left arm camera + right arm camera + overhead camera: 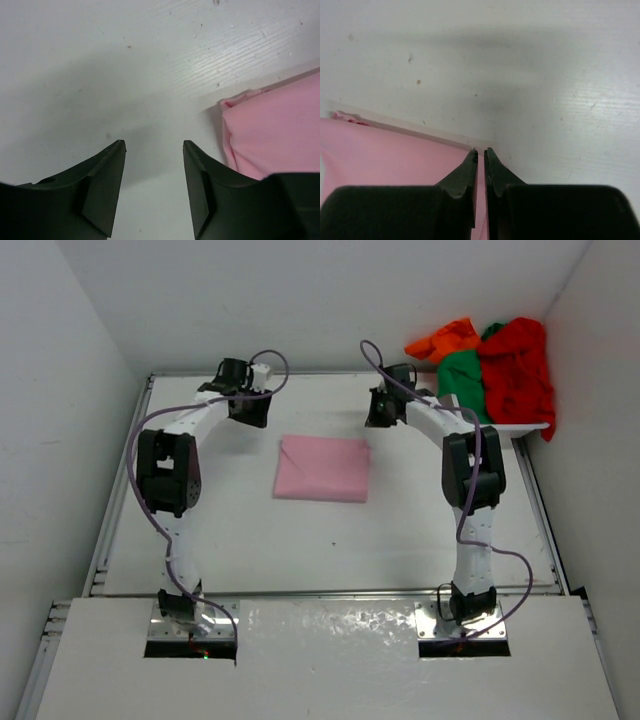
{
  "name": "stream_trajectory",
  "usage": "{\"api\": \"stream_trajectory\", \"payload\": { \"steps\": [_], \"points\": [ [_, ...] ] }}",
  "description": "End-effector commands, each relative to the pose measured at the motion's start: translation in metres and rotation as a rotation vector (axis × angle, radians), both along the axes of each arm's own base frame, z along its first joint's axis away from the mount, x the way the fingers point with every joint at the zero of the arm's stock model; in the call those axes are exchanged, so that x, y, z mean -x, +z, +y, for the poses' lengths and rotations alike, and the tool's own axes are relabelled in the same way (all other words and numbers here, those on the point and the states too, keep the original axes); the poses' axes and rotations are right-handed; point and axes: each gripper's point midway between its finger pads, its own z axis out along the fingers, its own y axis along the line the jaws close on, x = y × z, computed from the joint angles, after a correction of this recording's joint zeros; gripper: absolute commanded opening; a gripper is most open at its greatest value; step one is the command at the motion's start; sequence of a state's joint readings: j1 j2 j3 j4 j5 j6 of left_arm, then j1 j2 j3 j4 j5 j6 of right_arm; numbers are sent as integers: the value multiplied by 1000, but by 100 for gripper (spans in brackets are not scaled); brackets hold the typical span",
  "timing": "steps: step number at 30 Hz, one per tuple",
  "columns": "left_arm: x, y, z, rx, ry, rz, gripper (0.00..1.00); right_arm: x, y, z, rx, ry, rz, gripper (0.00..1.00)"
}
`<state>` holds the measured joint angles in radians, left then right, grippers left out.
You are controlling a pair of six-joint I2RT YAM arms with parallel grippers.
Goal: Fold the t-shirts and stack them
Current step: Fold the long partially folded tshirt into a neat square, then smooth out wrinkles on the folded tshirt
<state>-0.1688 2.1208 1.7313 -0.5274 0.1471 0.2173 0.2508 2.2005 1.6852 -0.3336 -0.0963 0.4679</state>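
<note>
so the left hand [154, 145] is hanging open, holding nothing, bare tabletop [100, 60] ahead of it and the edge of the folded pink t-shirt [275, 135] lying just to its right. The right hand [481, 151] is sitting pinched shut at that shirt's far edge. The red t-shirt [520, 370], green t-shirt [462, 380] and orange t-shirt [445, 340] are lying heaped off to its right

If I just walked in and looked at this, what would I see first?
Probably the light pink t-shirt, folded into a neat rectangle in the middle of the white table, with the left arm and the right arm on either side of it. Next comes the bright heap in the far right corner: a red t-shirt, a green t-shirt and an orange t-shirt, all bunched up and unfolded.
</note>
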Motion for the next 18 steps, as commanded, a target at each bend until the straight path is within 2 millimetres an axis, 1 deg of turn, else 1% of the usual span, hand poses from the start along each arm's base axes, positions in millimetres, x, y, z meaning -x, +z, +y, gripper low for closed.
{"api": "stream_trajectory", "payload": {
  "steps": [1,2,3,4,5,6,7,8,9,10,11,12,13,14,15,16,17,18],
  "points": [
    [28,52,-14,99,-50,-26,47,-8,32,6,15,74,-70,9],
    [52,34,-16,116,-66,44,48,-9,45,15,6,135,-107,16],
    [67,29,-23,157,-97,79,48,-10,52,24,10,183,-133,20],
    [81,33,-24,176,-108,85,48,-10,58,33,11,233,-152,24],
    [104,14,-23,182,-108,150,50,-12,66,54,4,300,-183,36],
    [114,9,-26,204,-111,174,51,-8,69,71,-32,383,-194,41],
    [122,8,-27,217,-114,184,53,-9,70,83,-56,419,-200,45],
    [135,-3,-27,226,-116,220,53,-14,66,100,-77,452,-208,47],
    [140,-5,-30,246,-127,232,54,-15,63,111,-104,467,-202,50],
    [141,-4,-32,261,-125,217,54,-12,63,129,-147,508,-203,52],
    [149,-11,-32,269,-119,235,54,-18,69,140,-182,512,-220,53],
    [146,-8,-34,286,-113,209,55,-18,50,149,-205,519,-193,55],
    [152,-14,-34,293,-105,224,55,-18,49,162,-244,542,-209,56],
    [153,-16,-35,299,-104,222,55,-21,49,170,-268,544,-217,56],
    [156,-16,-37,321,-101,227,56,-21,31,177,-301,529,-181,56],
    [160,-22,-38,330,-101,229,56,-24,30,187,-335,536,-202,56],
    [163,-26,-39,338,-98,237,56,-22,36,200,-408,539,-188,56],
    [165,-28,-41,352,-101,242,56,-20,34,209,-455,552,-177,56]
  ]
}}
